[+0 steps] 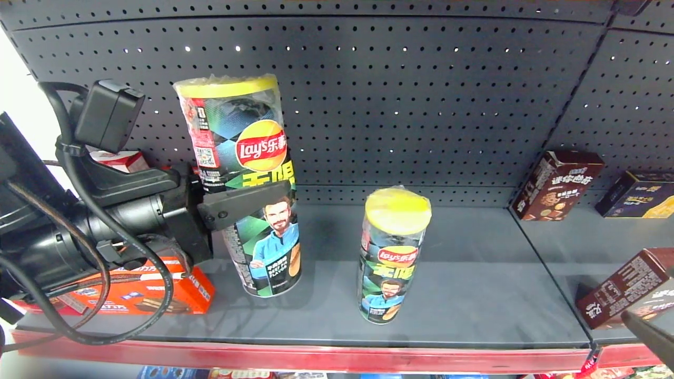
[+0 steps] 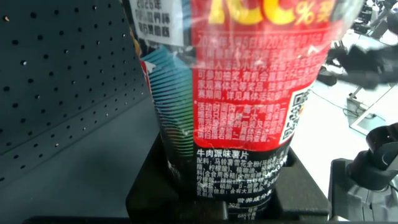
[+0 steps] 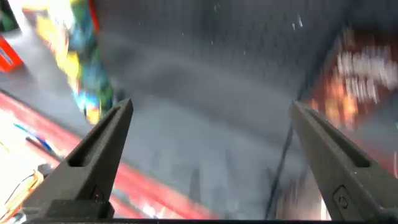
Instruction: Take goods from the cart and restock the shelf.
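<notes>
Chip can (image 1: 239, 158) upright near the shelf's (image 1: 474, 295) left end, our left gripper (image 1: 253, 205) clamped around its middle, second can (image 1: 392, 252) standing apart toward the front edge, orange box (image 1: 158, 300) at the front left corner, our right gripper (image 3: 211, 109) with fingers spread wide, facing the shelf's front edge.

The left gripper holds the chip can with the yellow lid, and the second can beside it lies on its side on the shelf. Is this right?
Not quite: the second can stands upright on the shelf, as the head view shows. The rest is correct: the left gripper holds the chip can with the yellow lid.
</notes>
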